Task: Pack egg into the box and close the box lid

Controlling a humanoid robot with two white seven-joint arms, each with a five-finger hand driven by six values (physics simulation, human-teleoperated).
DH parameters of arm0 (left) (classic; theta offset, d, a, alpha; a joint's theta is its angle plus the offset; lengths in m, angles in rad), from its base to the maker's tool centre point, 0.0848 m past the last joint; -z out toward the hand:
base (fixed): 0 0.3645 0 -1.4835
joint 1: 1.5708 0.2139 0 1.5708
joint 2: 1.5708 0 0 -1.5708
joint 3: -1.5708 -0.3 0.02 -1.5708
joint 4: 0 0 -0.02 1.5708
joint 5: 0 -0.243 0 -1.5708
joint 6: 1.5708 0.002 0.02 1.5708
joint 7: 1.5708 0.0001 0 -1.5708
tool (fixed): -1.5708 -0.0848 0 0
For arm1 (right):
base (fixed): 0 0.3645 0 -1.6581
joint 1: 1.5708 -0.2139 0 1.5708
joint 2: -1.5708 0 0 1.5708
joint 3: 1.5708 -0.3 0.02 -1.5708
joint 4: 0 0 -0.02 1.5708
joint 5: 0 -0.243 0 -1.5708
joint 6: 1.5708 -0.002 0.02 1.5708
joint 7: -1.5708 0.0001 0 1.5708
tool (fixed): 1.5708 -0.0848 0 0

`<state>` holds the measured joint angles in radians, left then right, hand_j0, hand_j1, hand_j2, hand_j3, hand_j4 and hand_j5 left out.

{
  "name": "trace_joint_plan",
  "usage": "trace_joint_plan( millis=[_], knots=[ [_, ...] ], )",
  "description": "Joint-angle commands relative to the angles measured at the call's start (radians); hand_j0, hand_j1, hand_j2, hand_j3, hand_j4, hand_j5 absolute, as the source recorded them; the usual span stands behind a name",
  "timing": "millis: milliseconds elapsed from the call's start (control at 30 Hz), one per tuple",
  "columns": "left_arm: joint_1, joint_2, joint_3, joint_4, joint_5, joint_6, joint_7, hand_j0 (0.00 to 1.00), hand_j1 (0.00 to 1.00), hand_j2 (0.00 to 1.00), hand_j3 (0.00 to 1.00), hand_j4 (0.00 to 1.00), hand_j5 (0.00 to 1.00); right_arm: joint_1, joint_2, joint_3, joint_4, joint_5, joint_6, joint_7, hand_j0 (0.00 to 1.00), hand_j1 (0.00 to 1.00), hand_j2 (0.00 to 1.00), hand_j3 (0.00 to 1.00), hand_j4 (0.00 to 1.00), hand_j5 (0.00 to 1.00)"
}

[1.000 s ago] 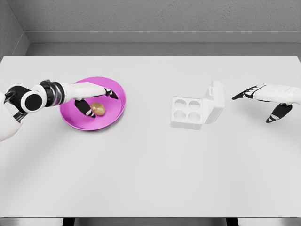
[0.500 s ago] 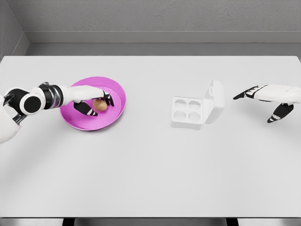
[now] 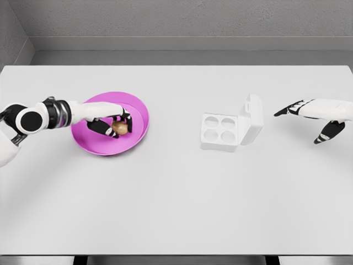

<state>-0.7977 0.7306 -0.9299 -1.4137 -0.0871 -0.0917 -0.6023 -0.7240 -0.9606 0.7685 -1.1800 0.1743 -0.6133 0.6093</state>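
The left hand [image 3: 110, 120] reaches in from the left edge over the magenta plate [image 3: 138, 107], which sits on the left part of the white table [image 3: 176, 193]. Its fingers are curled around a brown egg [image 3: 121, 127] located over the plate's interior; black-tipped digits show above and to the left of the egg, in contact with it. Whether the egg rests on the plate or is raised off it cannot be determined. The white egg box [image 3: 220, 131] stands well apart to the right, near the table's centre-right, with four round empty cavities exposed and its lid [image 3: 252, 118] hinged open, standing tilted on the right side. The right hand [image 3: 314, 113] hovers near the right edge, beyond the box, fingers spread and extended, holding nothing.
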Motion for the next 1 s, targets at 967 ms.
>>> trace_joint_plan(
  millis=[967],
  knots=[
    [-0.034, -0.513, 0.192, 0.171, 0.237, -0.068, -0.009, 0.26, 0.26, 0.26, 0.26, 0.26, 0.26, 0.0, -0.009, 0.0, 0.008, -0.006, 0.002, 0.002, 1.0, 1.0, 1.0, 1.0, 1.0, 1.0]
  ],
)
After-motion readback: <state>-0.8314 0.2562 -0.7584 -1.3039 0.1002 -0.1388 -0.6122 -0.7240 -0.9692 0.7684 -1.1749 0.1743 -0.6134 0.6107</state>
